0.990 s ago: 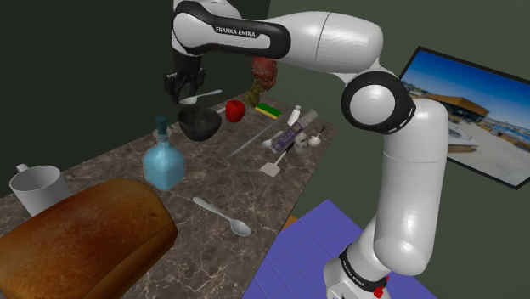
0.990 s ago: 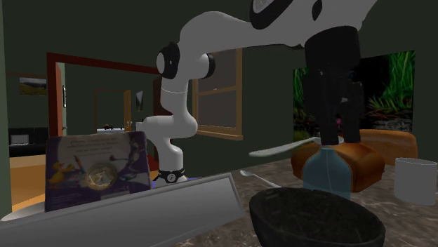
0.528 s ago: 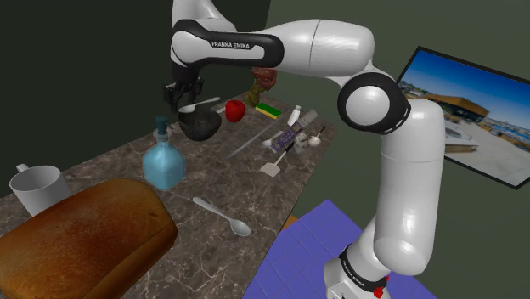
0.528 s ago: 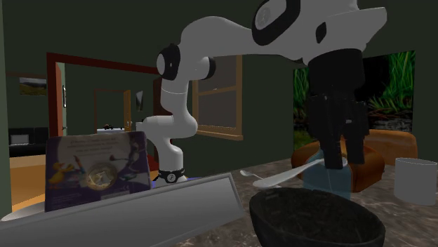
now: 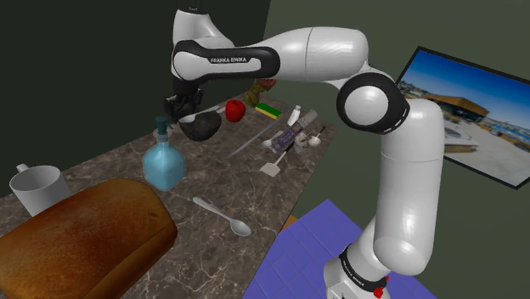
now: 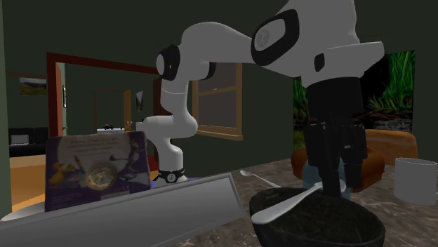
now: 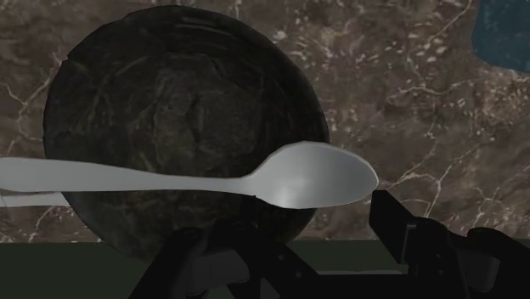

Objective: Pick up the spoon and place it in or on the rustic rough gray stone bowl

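Note:
A dark, rough stone bowl (image 5: pixel 205 129) (image 6: pixel 316 223) (image 7: pixel 170 102) stands at the far end of the marble counter (image 5: pixel 212 178). My black gripper (image 5: pixel 181 110) (image 6: pixel 335 186) (image 7: pixel 327 212) hangs just over the bowl's rim, shut on a pale spoon (image 6: pixel 284 204) (image 7: pixel 255 178). The spoon's head sits between the fingertips. Its handle sticks out sideways across the bowl's mouth and slants down toward the rim. A second spoon (image 5: pixel 222 215) lies flat on the counter near the front edge, well away from the gripper.
A blue bottle (image 5: pixel 163 161) stands right beside the bowl. A white mug (image 5: pixel 36 188) and a large bread loaf (image 5: pixel 81 242) fill the counter's near left. A red apple (image 5: pixel 235 110), a sponge (image 5: pixel 270 110) and small utensils (image 5: pixel 289 136) lie right of the bowl. A picture book (image 6: pixel 98 168) stands nearby.
The gripper has come down with the spoon from above the bowl to just over its rim. The spoon's handle now tilts more steeply toward the bowl.

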{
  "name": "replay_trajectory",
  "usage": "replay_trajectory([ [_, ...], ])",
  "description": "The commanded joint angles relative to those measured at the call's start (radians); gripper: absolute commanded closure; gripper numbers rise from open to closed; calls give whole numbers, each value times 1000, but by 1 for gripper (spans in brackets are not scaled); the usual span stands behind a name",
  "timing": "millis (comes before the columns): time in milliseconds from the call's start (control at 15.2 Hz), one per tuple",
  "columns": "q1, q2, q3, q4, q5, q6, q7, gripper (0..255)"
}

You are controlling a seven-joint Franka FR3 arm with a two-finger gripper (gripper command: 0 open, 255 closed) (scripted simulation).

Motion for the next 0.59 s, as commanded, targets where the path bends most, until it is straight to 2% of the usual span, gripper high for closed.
replay_trajectory([
  [0, 0, 3, 0, -3, -1, 6, 1, 255],
  [330, 0, 3, 0, -3, -1, 6, 1, 255],
  [396, 0, 3, 0, -3, -1, 6, 1, 0],
  [528, 0, 3, 0, -3, -1, 6, 1, 0],
])
